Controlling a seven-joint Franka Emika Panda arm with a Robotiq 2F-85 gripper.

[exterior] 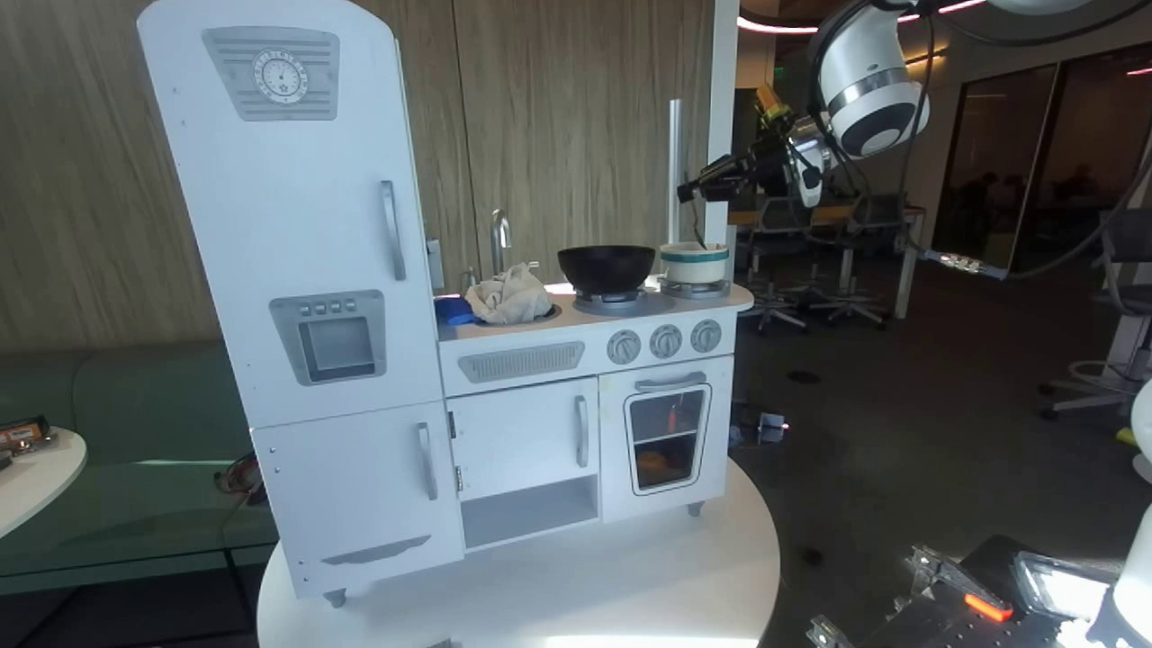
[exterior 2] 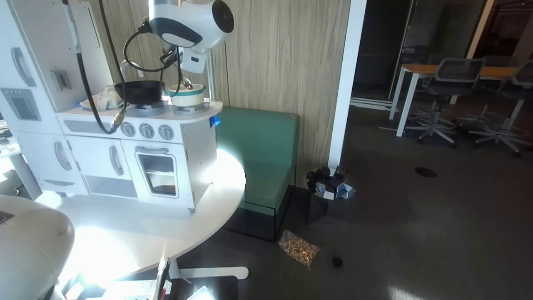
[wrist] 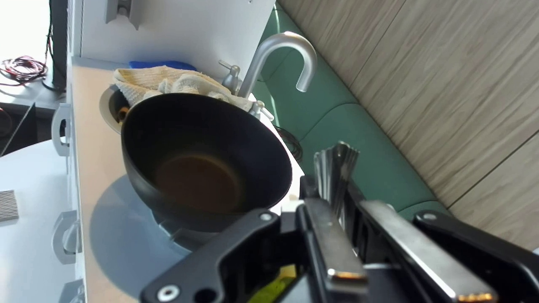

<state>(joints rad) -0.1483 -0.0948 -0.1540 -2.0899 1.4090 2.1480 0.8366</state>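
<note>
Arm (exterior: 859, 58) slopes down, its fingers (wrist: 332, 244) nearly level and pinching a metal utensil (wrist: 335, 168) over the white pot (exterior: 695, 270).

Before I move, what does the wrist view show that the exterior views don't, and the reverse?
Wrist view only: the inner bottom of the black wok and an orange object in the sink.
Exterior views only: the oven window and the teal-banded side of the white pot.
Shared: the wok itself, cream towel, faucet and part of the metal utensil.

place: looks like an office | evidence: mesh-backed swivel chairs (exterior 2: 458, 75), wood-topped table (exterior 2: 419, 68), glass partition (exterior: 999, 162), green bench (exterior 2: 262, 146) | (the only kitchen (exterior: 526, 436) is a toy)
</note>
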